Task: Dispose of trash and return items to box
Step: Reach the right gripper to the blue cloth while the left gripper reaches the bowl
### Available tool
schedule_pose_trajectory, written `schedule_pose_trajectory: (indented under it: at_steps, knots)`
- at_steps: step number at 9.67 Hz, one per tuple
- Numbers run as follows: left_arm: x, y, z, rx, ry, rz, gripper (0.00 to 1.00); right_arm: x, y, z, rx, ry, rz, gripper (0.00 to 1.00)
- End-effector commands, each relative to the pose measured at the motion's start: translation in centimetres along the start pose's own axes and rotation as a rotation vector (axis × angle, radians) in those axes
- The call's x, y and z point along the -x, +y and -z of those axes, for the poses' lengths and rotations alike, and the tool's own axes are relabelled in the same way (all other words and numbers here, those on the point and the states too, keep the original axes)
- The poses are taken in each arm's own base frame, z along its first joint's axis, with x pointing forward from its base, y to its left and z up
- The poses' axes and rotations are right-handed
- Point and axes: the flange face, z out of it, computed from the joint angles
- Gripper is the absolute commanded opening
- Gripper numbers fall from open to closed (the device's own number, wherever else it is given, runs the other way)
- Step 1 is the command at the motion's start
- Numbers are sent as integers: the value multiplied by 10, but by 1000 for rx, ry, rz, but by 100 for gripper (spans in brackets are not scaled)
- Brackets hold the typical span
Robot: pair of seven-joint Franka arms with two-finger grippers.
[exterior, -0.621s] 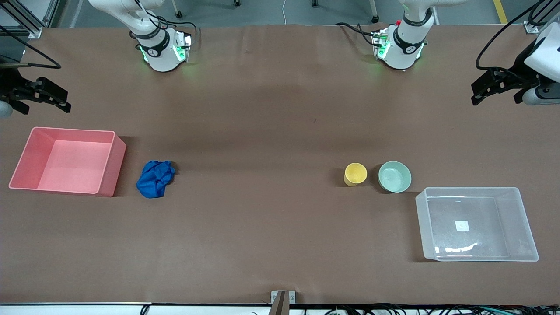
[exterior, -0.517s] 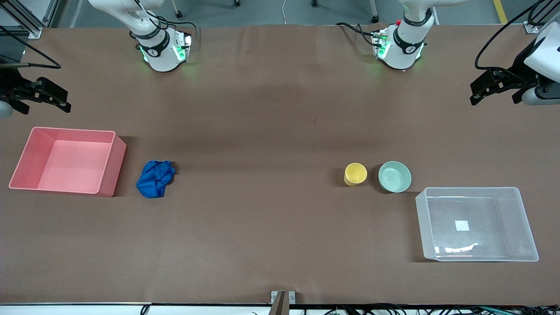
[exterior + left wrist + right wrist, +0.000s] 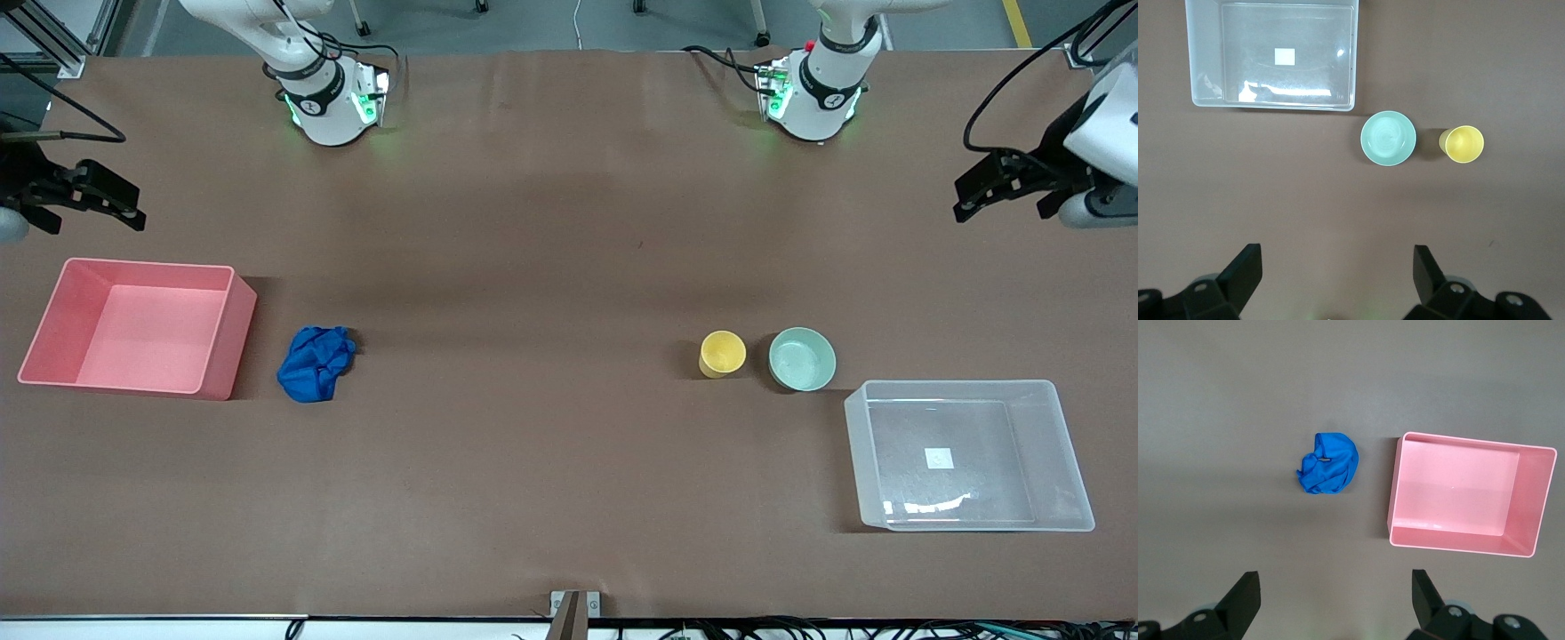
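Observation:
The blue wad of trash (image 3: 316, 364) lies on the table beside the pink bin, and also shows in the right wrist view (image 3: 1329, 472). The yellow cup (image 3: 722, 353) and the mint-green bowl (image 3: 802, 358) stand side by side near a corner of the clear box (image 3: 956, 388). All three show in the left wrist view: cup (image 3: 1461, 144), bowl (image 3: 1388, 138), box (image 3: 1205, 60). My left gripper (image 3: 969, 191) is open and empty, high over the table's edge at the left arm's end (image 3: 1337, 257). My right gripper (image 3: 129, 206) is open and empty, high over the right arm's end (image 3: 1333, 580).
The pink rectangular bin (image 3: 147, 264) stands empty at the right arm's end of the table, also in the right wrist view (image 3: 1465, 543). The clear box holds only a white sticker (image 3: 939, 459). The two arm bases stand along the table's edge farthest from the front camera.
My left gripper has shifted slightly. The right gripper and the objects on the table have not moved.

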Motion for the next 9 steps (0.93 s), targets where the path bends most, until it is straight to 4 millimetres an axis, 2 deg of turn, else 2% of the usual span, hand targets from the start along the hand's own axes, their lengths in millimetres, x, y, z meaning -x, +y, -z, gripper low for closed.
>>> schedule_pose_trajectory:
  at_steps: [1, 2, 4, 6, 7, 9]
  knots:
    - [-22, 5, -44, 18, -26, 15, 100, -5, 3, -28, 0, 7, 4, 100]
    - [-28, 6, -64, 18, -14, 17, 100, -11, 4, -48, 0, 16, 4, 100]
    - [-33, 9, -117, 23, 25, 90, 100, -23, 15, -102, 1, 34, -15, 100]
    - [-37, 16, -182, 29, 60, 135, 100, -42, 18, -169, 1, 26, -19, 99]
    - [-39, 15, -214, 33, 61, 138, 100, -52, 20, -210, 1, 17, -23, 98]
    - [-32, 13, -285, 47, 96, 143, 100, -67, 18, -281, 1, 2, -20, 97]
